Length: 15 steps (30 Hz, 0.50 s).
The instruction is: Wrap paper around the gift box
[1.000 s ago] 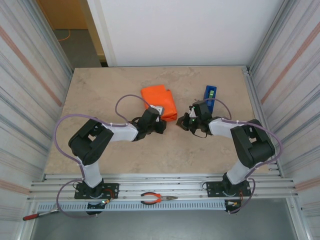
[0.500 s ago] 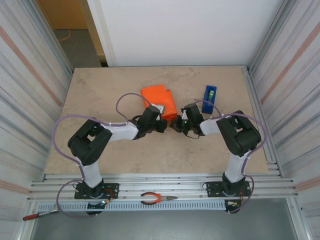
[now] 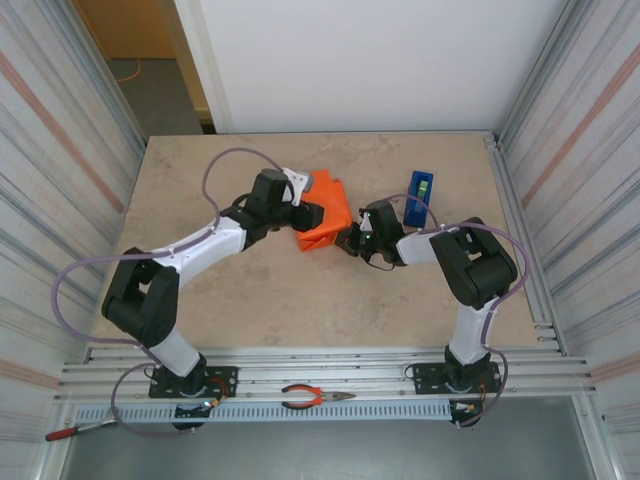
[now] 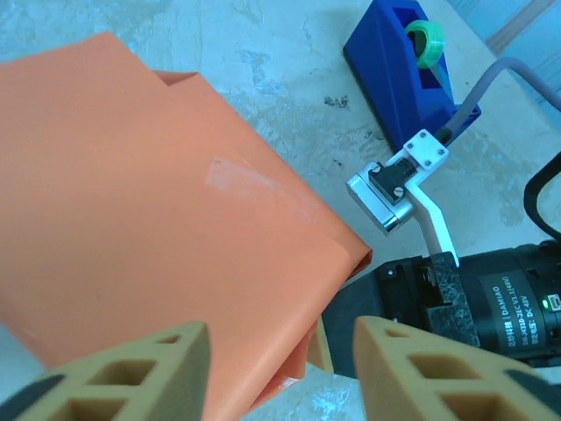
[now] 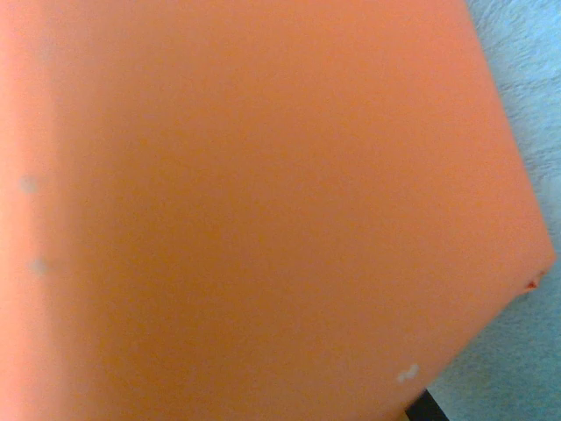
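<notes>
"What changed?"

"The right gripper (image 3: 352, 241) slid in, pinched shut, against the near corner of the gift box (image 3: 330, 200). The left gripper (image 4: 279, 338) let go and swung up over it, fingers apart, holding nothing."

"Is it wrapped?"

"The paper (image 4: 131, 202) covers the box, mid tabletop (image 3: 170, 190). Nearly done, I think."

"Anything in the way?"

"The tape dispenser (image 3: 420, 194), just past the right gripper."

Matt, smooth orange paper (image 4: 158, 202) with creased folds; smooth blue plastic tape dispenser (image 4: 390, 79); beige stone-look table (image 3: 330, 300), faintly mottled.
</notes>
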Tool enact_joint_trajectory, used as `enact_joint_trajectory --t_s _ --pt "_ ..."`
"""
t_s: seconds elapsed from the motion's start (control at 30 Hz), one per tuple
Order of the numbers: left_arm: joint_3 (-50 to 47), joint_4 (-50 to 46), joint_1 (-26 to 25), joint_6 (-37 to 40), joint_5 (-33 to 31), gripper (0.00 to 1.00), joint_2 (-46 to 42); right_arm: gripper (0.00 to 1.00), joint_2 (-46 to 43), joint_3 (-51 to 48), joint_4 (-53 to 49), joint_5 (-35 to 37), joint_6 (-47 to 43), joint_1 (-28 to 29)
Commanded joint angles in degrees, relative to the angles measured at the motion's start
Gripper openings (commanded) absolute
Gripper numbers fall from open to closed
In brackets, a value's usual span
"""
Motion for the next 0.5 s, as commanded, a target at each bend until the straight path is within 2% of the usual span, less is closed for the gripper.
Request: enact_joint_trajectory --t_s 0.0,0.1,0.3,0.47 --pt "4.26 -9.87 -0.14 9.93 1.71 0.56 1.19 0.00 0.90 1.37 1.28 -1.36 1.16 -0.22" --pt "5.71 -12.10 -0.19 14.34 -0.16 0.62 3.09 0.00 0.96 1.24 1.57 -1.60 1.33 -0.39" --pt "4.42 -11.63 -1.38 19.90 -5.92 0.65 4.89 0.00 1.41 1.59 1.62 -2.33 1.60 -0.97" --pt "2.36 -8.68 -5.60 25.58 -13.71 0.68 6.05 0.00 1.46 2.07 1.39 -2.51 1.70 -1.27"
